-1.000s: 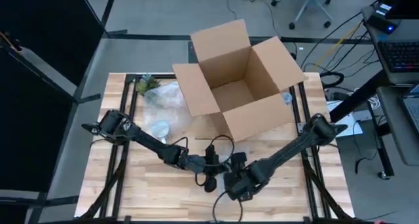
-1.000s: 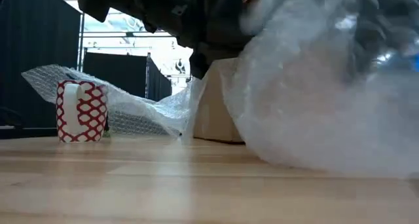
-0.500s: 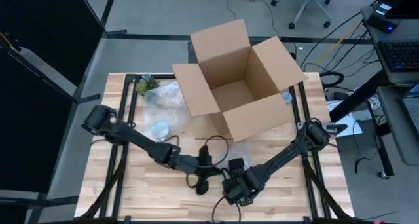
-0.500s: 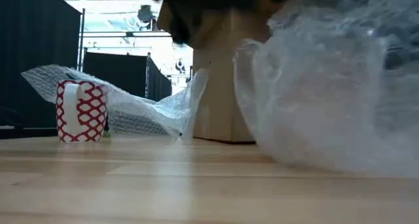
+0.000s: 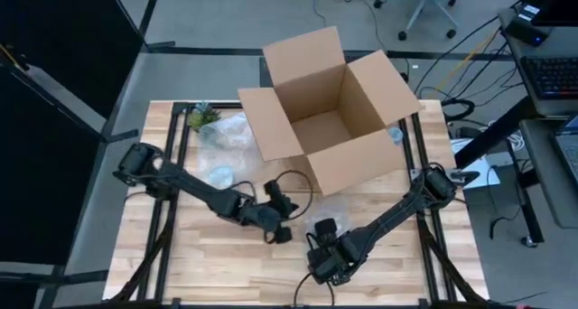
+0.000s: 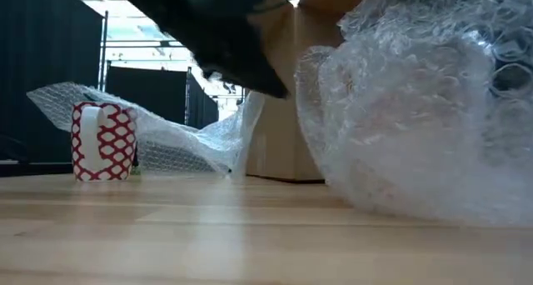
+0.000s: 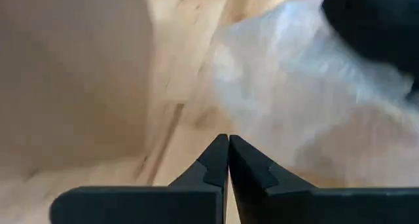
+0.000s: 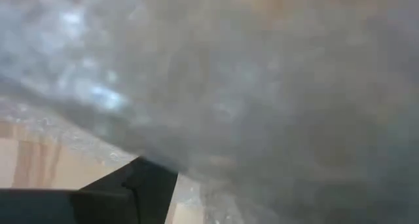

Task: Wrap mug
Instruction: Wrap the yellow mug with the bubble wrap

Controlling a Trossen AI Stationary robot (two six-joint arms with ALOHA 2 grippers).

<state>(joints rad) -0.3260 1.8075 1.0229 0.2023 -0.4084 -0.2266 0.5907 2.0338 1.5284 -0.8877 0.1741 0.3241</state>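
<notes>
Near centre of tabletop: I see both tools.
Left tool: fingers pressed together, empty.
Right tool: on bubble-wrap bundle; grip – can't tell.
Mug: upright, far left.

Big open cardboard box sits at the far middle of the wooden counter, all four flaps splayed out. Small green plant thing is off to the box's left, near the counter's far corner. Beyond the box there's an office chair base and loose cables on the floor, plus a keyboard on a desk off to the box's right.
</notes>
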